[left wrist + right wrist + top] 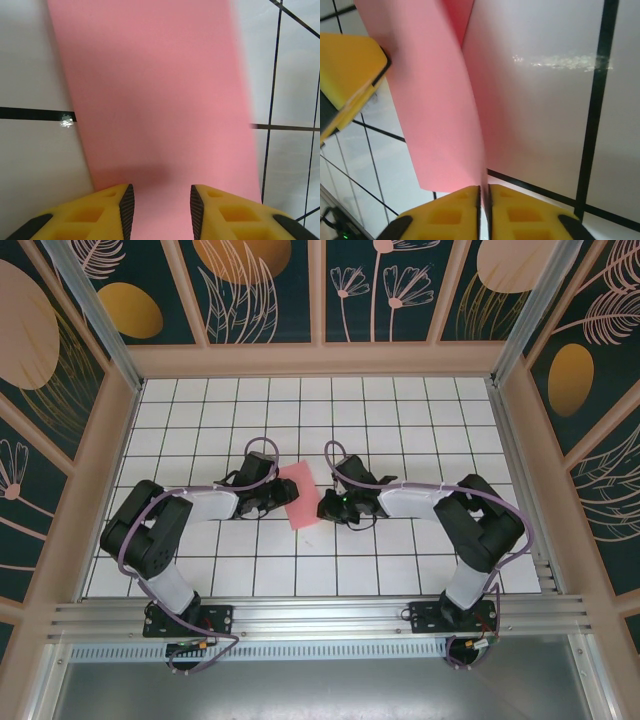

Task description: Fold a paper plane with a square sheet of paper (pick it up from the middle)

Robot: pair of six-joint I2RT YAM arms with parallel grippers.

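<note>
The square sheet of paper (302,498) is salmon pink and folded over, lying mid-table between both grippers; it has no paper plane shape. In the left wrist view the sheet (160,100) spreads out beyond my left gripper (161,192), whose yellow fingers stand apart over its near edge without pinching it. My left gripper (280,502) sits at the paper's left side. In the right wrist view the sheet (435,110) rises edge-on as a raised fold, and my right gripper (484,189) is opening at its lower edge. My right gripper (325,508) is at the paper's right side.
The white grid table (400,430) is fenced by dark patterned walls (320,358) at the back and sides. A yellow finger of the left gripper (347,65) shows at the left of the right wrist view, close to the paper.
</note>
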